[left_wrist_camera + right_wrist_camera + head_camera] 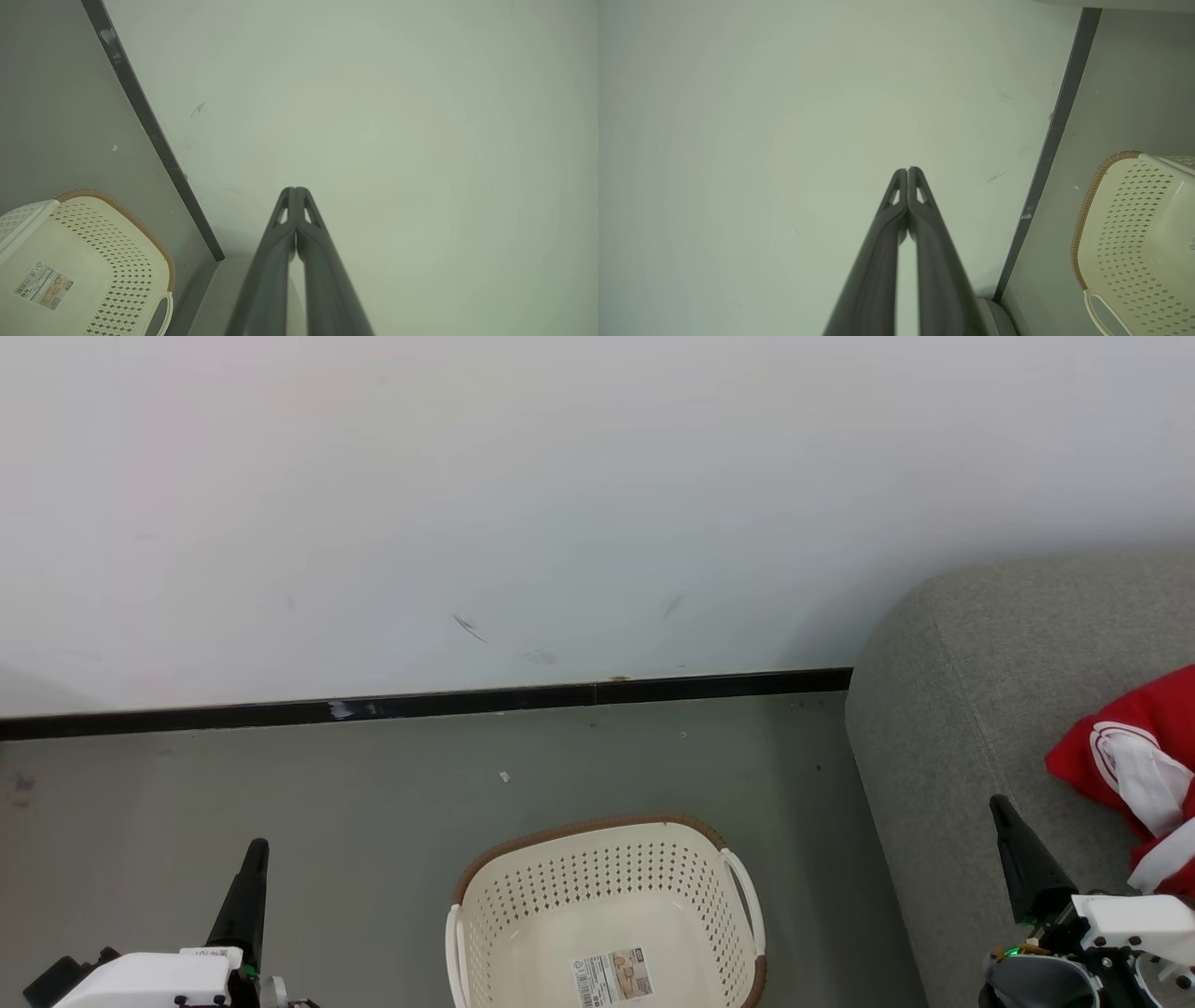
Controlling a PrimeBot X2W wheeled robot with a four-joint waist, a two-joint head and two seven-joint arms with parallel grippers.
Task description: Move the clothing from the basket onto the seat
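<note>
The cream-white perforated basket (607,915) stands on the floor at the bottom centre, holding nothing but a label on its floor; it also appears as the basket (84,261) and the basket (1134,233). Red clothing (1134,765) with white trim lies on the grey seat (971,709) at the right edge. My left gripper (257,847) is shut at the lower left, its tips (294,190) pressed together, empty. My right gripper (999,803) is shut over the seat, just left of the clothing, tips (907,171) together, empty.
A white wall (560,504) with a black skirting strip (420,705) runs behind the grey floor (327,803). The seat's rounded corner stands close to the basket's right side.
</note>
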